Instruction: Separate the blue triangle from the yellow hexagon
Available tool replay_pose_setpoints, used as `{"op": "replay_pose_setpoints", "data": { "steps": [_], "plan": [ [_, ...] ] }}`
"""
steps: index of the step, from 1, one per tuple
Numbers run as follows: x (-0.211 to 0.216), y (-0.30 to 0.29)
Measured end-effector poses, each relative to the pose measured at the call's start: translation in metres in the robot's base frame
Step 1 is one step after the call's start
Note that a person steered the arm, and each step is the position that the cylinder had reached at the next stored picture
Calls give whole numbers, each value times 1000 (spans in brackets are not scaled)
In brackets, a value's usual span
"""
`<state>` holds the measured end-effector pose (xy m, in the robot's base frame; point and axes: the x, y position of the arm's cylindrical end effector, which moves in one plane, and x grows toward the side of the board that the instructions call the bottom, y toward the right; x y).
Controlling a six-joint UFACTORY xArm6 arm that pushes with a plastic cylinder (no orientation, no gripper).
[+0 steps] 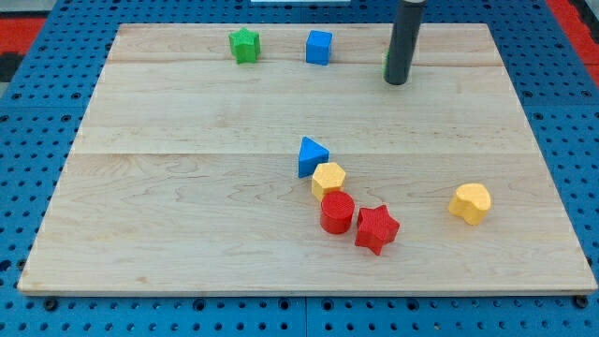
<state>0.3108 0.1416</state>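
Observation:
The blue triangle (312, 155) lies near the middle of the wooden board (187, 187). The yellow hexagon (328, 178) touches it at its lower right. My tip (397, 80) is at the view's top, right of centre, far above and to the right of both blocks. A sliver of green shows at the rod's left edge, mostly hidden behind it.
A red cylinder (337, 212) sits just below the yellow hexagon, with a red star (376, 227) at its right. A yellow heart-like block (470, 202) lies at the right. A green star (244, 45) and a blue cube (319, 47) sit near the top edge.

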Motion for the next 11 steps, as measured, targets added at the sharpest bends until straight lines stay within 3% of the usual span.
{"op": "replay_pose_setpoints", "data": {
  "steps": [2,4,5,6,8,11],
  "plan": [
    [-13,42],
    [86,42],
    [114,33],
    [126,5],
    [134,-103],
    [161,-166]
  ]
}}
